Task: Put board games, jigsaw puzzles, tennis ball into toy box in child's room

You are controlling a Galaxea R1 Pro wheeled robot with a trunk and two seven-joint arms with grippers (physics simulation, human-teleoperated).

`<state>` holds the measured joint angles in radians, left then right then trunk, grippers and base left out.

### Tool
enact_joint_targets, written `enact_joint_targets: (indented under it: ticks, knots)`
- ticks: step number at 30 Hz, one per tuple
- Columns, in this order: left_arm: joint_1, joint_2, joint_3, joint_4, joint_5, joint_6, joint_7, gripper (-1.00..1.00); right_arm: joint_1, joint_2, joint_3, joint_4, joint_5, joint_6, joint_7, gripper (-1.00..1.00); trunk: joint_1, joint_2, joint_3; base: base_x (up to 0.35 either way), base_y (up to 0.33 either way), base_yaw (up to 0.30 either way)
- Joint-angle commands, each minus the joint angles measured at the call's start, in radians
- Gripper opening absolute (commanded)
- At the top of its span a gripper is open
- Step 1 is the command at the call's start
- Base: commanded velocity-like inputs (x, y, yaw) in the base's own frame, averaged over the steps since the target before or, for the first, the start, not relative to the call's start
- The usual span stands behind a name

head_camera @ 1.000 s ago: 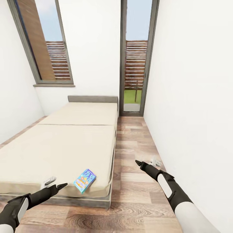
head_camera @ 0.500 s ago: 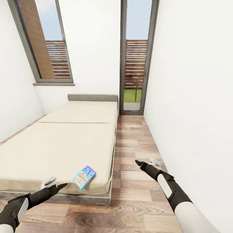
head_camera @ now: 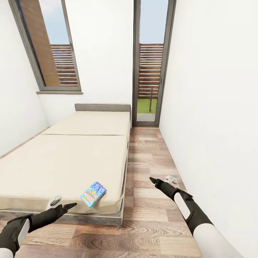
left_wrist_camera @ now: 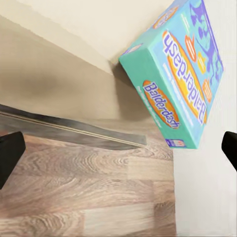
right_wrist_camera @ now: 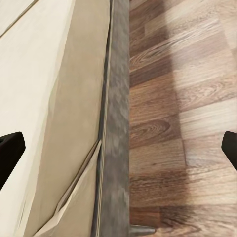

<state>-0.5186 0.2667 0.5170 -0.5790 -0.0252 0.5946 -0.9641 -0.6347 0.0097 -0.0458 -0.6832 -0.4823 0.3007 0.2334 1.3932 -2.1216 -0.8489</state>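
Right now I am at the foot of the bed (head_camera: 82,150), and by my reading the step in hand is the approach to a board game (head_camera: 93,194) that lies on it; nothing is picked up yet. The game rests flat on the cream cover at the bed's near corner, on the side nearest the wood floor (head_camera: 150,215), turned at an angle to the bed's edge. My left end effector (head_camera: 61,204) hovers just beside the bed's near edge, near the game but apart from it, and its fingers are spread with nothing between them. My right end effector (head_camera: 163,180) hangs over the floor beyond the bed's side, well apart from the game, its fingers also spread and empty.

The next move, as I judge it, calls for bringing the left end effector over the game's near edge and lining its fingers across the box's thin side, since a flat box on a soft cover gives little to bite on.

From my left wrist the game (left_wrist_camera: 177,79) looks like a thin teal-edged box with a blue printed top, orange ovals reading "Balderdash" and purple figures. One corner sits close to the bed's hanging cover edge.
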Motion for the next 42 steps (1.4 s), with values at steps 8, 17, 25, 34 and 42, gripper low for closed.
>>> enact_joint_targets:
  ticks: [8, 17, 25, 34, 42]
  knots:
    - [-0.001, 0.065, 0.003, -0.004, -0.006, 0.069, -0.184, 1.00, 0.000, 0.001, -0.005, -0.001, -0.007, 0.008, 0.003, 1.00, 0.000, 0.000, -0.001, 0.000, 0.000, 0.000]
    - [0.000, 0.093, 0.002, -0.004, -0.009, 0.101, -0.284, 1.00, 0.000, 0.001, -0.005, -0.001, -0.007, 0.008, 0.005, 1.00, 0.000, 0.000, -0.001, 0.000, 0.000, 0.000]
    - [0.000, 0.098, 0.002, -0.004, -0.009, 0.105, -0.313, 1.00, 0.000, 0.000, -0.006, -0.002, -0.007, 0.008, 0.012, 1.00, 0.000, 0.000, -0.001, 0.000, 0.000, 0.000]
    - [0.000, 0.097, 0.001, -0.003, -0.009, 0.100, -0.311, 1.00, 0.000, 0.000, -0.005, -0.002, -0.007, 0.009, 0.010, 1.00, 0.019, -0.035, -0.017, 0.000, 0.000, 0.000]
    - [0.000, 0.098, 0.001, -0.002, -0.009, 0.099, -0.313, 1.00, 0.000, 0.000, -0.005, -0.006, -0.007, 0.009, 0.013, 1.00, 0.031, -0.056, -0.026, 0.000, 0.000, 0.000]
